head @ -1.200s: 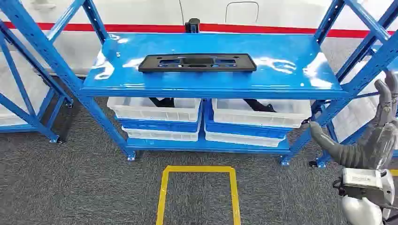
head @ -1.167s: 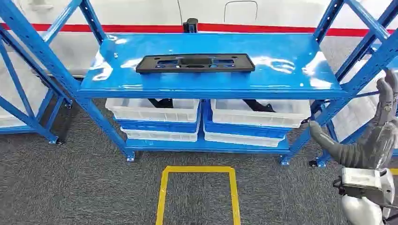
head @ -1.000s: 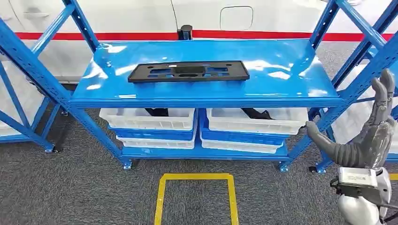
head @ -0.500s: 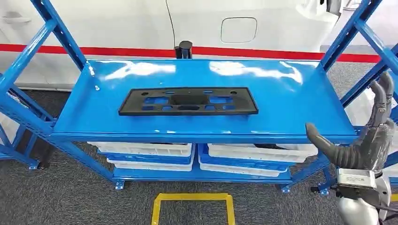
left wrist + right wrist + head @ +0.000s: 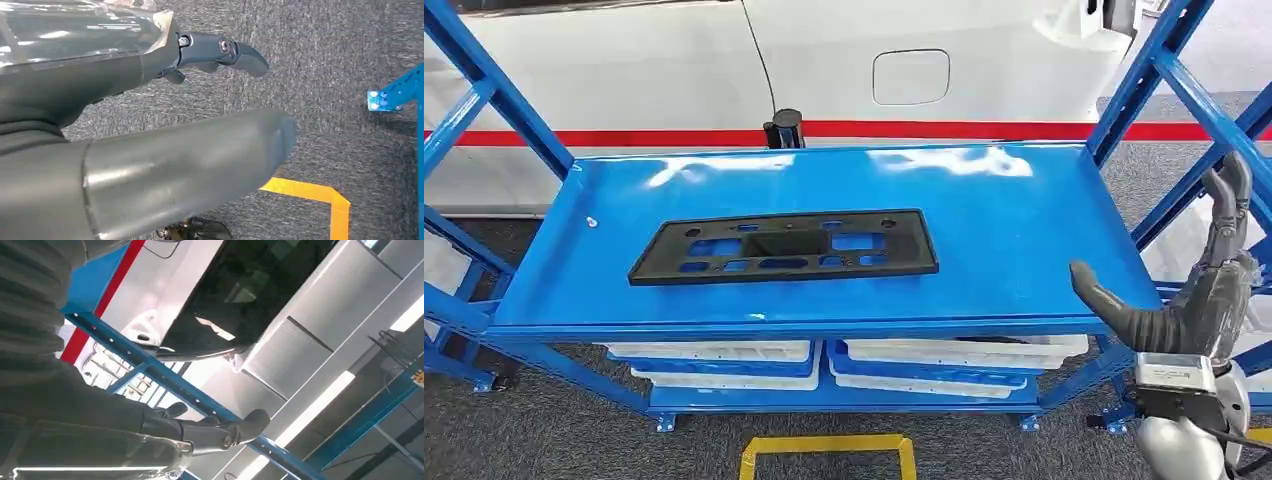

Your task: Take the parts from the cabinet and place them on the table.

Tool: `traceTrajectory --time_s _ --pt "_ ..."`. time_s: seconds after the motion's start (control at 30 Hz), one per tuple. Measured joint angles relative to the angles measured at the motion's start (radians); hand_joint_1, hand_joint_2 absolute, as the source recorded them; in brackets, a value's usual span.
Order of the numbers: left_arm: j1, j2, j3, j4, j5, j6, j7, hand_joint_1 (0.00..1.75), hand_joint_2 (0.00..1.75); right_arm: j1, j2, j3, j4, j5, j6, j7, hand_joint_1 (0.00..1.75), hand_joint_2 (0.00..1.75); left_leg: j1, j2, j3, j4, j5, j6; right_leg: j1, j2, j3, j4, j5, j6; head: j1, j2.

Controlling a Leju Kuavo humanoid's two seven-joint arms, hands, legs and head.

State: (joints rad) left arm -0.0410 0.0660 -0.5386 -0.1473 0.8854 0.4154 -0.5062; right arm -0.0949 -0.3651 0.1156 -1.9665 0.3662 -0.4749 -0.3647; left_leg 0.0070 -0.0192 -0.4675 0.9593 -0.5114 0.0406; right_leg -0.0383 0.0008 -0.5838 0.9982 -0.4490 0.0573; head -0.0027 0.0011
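A flat black plastic part (image 5: 784, 247) with several cut-outs lies on the top shelf of the blue cabinet (image 5: 984, 215), left of the shelf's middle. My right hand (image 5: 1194, 290) is raised at the shelf's right end, fingers up and thumb pointing toward the shelf, holding nothing; it is well to the right of the part. The right wrist view has that hand (image 5: 210, 432) against the rack's blue beams. My left hand (image 5: 150, 125) hangs over the grey carpet, fingers apart and empty.
White bins (image 5: 944, 365) sit on the lower blue shelves. A small black post (image 5: 784, 128) stands behind the shelf's back edge, in front of a white car with a red stripe. Blue uprights (image 5: 1184, 90) flank the shelf. Yellow floor tape (image 5: 824, 450) marks the carpet.
The camera has moved closer and tilted up, so the top shelf and black part sit lower and larger in the picture. My right hand stays raised at the right.
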Motion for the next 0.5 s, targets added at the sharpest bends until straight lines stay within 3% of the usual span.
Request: traceTrajectory --time_s 0.07,0.13,0.2,0.27,0.5 --pt "-0.002 -0.001 0.000 0.000 -0.003 0.002 0.000 0.00 0.00 0.004 0.000 -0.001 0.000 -0.001 -0.001 0.000 0.00 1.75 0.002 0.004 0.009 -0.012 -0.010 -0.003 0.004 0.001 0.002 0.000 -0.002 -0.003 0.000 0.000" --pt "-0.004 -0.002 0.000 0.000 -0.004 0.003 0.000 0.00 0.00 0.007 0.000 -0.002 0.000 -0.005 -0.001 0.000 0.00 1.75 0.006 0.007 0.013 -0.018 -0.015 -0.030 0.009 0.001 0.004 0.000 -0.004 -0.006 0.002 0.000" --pt "-0.003 -0.004 0.000 0.000 -0.004 0.005 -0.001 0.00 0.00 0.007 -0.003 -0.002 0.000 -0.008 -0.001 0.000 0.00 1.75 0.007 0.009 0.016 -0.018 -0.015 -0.033 0.009 0.001 0.009 0.000 -0.004 -0.006 0.001 0.000" --pt "-0.003 -0.006 0.000 0.000 -0.003 0.008 -0.005 0.00 0.00 0.006 -0.003 -0.002 0.000 -0.009 -0.001 0.000 0.00 1.75 0.006 0.010 0.019 -0.018 -0.017 -0.047 0.009 0.001 0.012 0.000 -0.005 -0.007 0.002 0.000" --pt "-0.003 -0.009 0.000 0.000 0.008 0.014 -0.006 0.00 0.00 0.002 -0.003 0.000 0.000 -0.009 0.000 0.000 0.00 1.75 0.000 0.010 0.019 -0.010 -0.018 -0.046 0.006 0.000 0.018 0.000 -0.004 -0.007 0.001 0.000"
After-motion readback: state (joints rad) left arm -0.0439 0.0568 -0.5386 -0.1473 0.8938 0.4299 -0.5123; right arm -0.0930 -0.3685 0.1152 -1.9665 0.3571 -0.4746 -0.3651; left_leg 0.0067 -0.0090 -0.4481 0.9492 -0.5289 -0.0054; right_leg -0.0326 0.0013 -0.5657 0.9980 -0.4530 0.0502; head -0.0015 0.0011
